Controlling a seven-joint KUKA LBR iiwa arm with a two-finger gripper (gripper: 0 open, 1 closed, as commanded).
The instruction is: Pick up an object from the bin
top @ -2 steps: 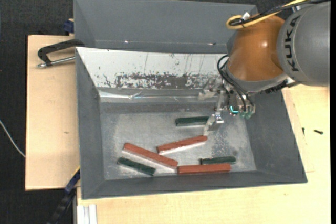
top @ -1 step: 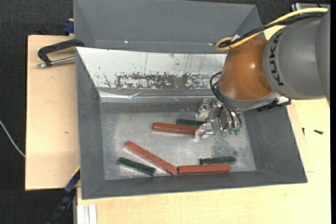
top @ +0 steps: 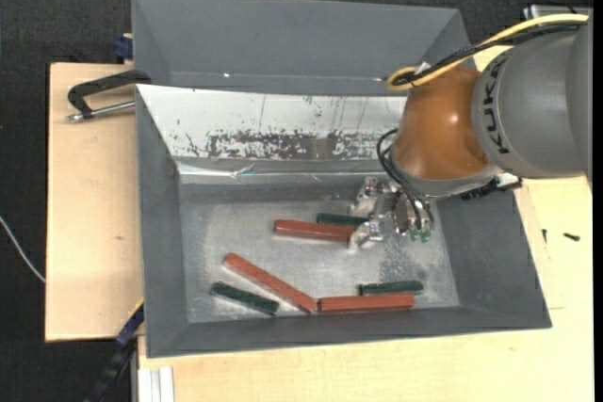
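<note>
Gripper: I am seeing the gripper point(top: 369, 229) hanging low inside the grey bin point(top: 160, 231), beneath the arm's orange wrist cover point(top: 438, 132).
Grip: I am not managing to tell how far it is open, or whether it has hold of anything.
Nearest thing: a red-brown bar point(top: 311, 230) is lying flat on the bin floor just left of the gripper, with its right end running up to the gripper's tip. I cannot tell whether the two are touching.
Alongside it: a short dark green bar point(top: 337, 219) is lying against that bar's upper edge, also just left of the gripper.
Below the gripper: a second dark green bar point(top: 391, 288) is lying near, and a lower red-brown bar point(top: 367, 302) is sitting right against its underside.
Down and left of the gripper: a long red-brown bar point(top: 264, 280) is lying aslant, its lower end meeting the lower red-brown bar's left end.
Farthest from the gripper: a far dark green bar point(top: 245, 298) is lying just beneath the long one, well apart from the gripper.
</note>
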